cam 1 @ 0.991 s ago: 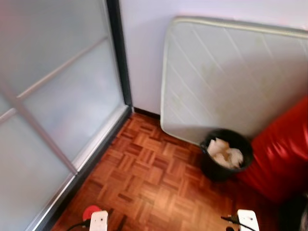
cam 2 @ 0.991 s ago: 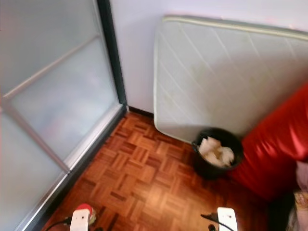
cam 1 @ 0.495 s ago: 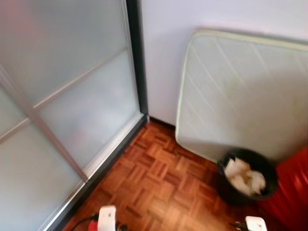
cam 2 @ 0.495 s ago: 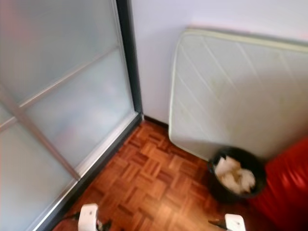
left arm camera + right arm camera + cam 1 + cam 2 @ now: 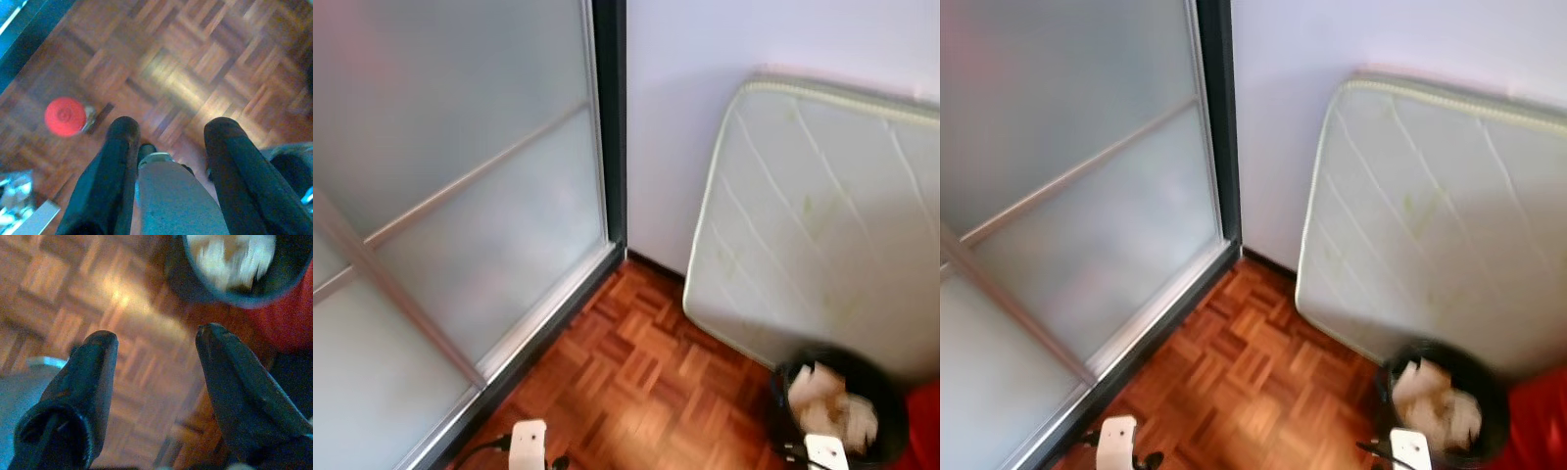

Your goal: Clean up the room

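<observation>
A black waste bin (image 5: 839,416) holding crumpled white paper stands on the parquet floor at the foot of a leaning mattress, low on my right. My right gripper (image 5: 156,334) hangs open above the floor, with the bin (image 5: 230,259) just beyond its fingertips. Its white wrist (image 5: 825,452) sits at the lower edge in the eye views. My left gripper (image 5: 171,125) is open too, nothing between its fingers. A small object with a round red cap (image 5: 65,116) stands on the floor beside the left fingers. The left wrist (image 5: 529,446) is low on the left.
A white quilted mattress (image 5: 822,215) leans on the wall to the right. A frosted glass sliding door (image 5: 460,196) with a dark frame runs along the left. A red bag (image 5: 928,431) sits beside the bin. Parquet floor (image 5: 636,372) lies open between door and bin.
The camera has swung left: the mattress, bin and red bag have slid to the right of the picture. Both grippers hang as before.
</observation>
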Available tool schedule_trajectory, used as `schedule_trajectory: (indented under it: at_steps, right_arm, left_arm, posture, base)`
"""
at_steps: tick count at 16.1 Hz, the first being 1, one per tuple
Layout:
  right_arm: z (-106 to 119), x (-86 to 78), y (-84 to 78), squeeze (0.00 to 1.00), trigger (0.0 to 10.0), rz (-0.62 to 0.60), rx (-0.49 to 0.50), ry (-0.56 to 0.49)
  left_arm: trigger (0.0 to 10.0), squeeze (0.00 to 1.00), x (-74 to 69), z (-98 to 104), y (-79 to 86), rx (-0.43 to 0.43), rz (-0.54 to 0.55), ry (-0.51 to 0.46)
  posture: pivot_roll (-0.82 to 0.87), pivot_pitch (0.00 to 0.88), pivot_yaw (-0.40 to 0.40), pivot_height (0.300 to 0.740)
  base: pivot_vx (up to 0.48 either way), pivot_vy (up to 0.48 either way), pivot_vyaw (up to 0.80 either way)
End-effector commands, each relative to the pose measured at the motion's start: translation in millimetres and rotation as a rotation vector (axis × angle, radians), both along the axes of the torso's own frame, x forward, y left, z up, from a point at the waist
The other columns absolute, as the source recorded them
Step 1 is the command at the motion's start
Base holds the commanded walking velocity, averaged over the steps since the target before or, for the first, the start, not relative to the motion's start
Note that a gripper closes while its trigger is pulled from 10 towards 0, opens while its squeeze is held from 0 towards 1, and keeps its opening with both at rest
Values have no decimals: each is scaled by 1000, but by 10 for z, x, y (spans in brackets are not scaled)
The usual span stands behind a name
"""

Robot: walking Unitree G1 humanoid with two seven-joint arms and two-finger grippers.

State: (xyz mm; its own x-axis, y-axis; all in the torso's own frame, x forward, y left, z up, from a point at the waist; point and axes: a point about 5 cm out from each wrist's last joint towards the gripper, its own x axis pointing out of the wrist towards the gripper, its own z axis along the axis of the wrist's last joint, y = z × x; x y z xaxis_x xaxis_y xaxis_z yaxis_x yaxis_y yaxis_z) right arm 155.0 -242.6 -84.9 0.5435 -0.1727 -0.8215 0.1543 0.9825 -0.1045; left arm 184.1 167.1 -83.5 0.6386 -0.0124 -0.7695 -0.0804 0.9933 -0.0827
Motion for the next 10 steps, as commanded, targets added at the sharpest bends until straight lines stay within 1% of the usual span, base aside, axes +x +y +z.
schedule_trajectory:
  at_steps: [1, 10]
  right_arm:
    - [-1, 43, 76, 0, 10000, 1, 22, -14]
    - [-2, 44, 83, 0, 10000, -7, 34, -18]
  left_arm:
    - [10000, 0, -64, -21, 121, 27, 19, 20]
    - [10000, 0, -49, -12, 130, 25, 18, 13]
  posture:
    - [43, 107, -17, 740]
    - [47, 114, -13, 740]
  base:
    - [356, 0, 0]
    - [355, 0, 0]
